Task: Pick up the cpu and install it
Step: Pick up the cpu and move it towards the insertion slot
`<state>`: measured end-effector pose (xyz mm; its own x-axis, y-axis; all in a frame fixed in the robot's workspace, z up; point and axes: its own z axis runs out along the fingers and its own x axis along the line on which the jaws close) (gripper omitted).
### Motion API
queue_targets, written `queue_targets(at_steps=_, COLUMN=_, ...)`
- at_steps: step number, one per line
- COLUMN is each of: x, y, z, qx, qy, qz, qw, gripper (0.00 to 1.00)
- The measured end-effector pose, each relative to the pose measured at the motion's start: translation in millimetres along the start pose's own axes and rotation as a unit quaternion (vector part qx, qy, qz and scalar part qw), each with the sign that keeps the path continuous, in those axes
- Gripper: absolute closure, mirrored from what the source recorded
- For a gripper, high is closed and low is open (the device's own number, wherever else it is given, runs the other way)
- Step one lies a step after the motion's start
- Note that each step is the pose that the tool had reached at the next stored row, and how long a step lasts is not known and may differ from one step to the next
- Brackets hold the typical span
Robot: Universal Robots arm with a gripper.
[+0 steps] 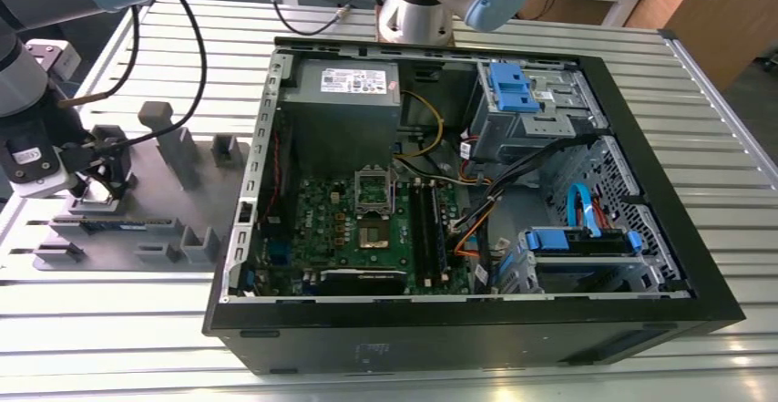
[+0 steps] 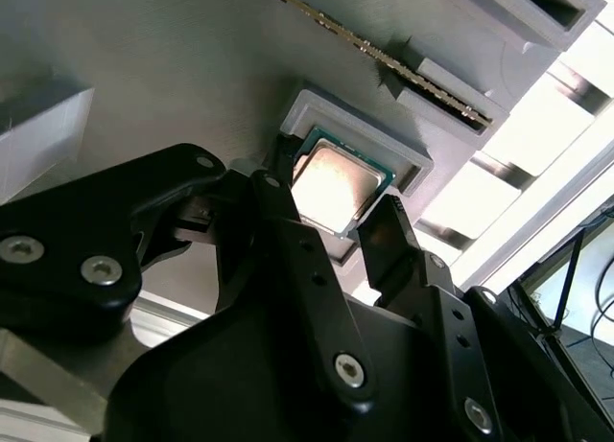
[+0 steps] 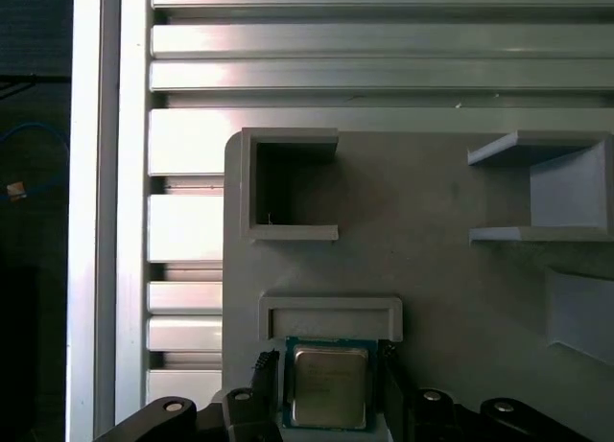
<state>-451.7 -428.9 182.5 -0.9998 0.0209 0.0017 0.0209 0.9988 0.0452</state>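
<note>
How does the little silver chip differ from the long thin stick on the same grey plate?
The cpu is a flat square; the memory stick is long and narrow. The cpu shows a dull silver top with a green rim, the memory stick a gold-coloured edge. The gripper is at the cpu, apart from the memory stick. Both sit on the grey plate.

The cpu [image 3: 329,384], near one edge of the grey plate [image 3: 432,269], is walled on one side by a raised rim [image 3: 329,317], with the gripper [image 3: 326,365] hung just above it. Tall posts [image 1: 170,142] are stood nearer the plate's middle, and its far edge is faced by the computer case [image 1: 486,329] wall. Inside, the socket [image 1: 375,233] is left open from above, crowded by the power supply [image 1: 346,101] and cables [image 1: 480,215].
</note>
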Motion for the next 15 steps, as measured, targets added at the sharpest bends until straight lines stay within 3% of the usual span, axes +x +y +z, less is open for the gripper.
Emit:
queue_targets(at_steps=7, x=0.0, y=0.0, z=0.0, qx=0.0001, qy=0.0000, qz=0.000, qw=1.00000, gripper=0.45)
queue_targets(at_steps=9, x=0.1, y=0.0, z=-0.1, qx=0.0001, qy=0.0001, qz=0.000, qw=1.00000, gripper=0.53)
queue_targets(at_steps=15, x=0.1, y=0.0, z=-0.1, qx=0.0001, qy=0.0001, qz=0.000, qw=1.00000, gripper=0.53)
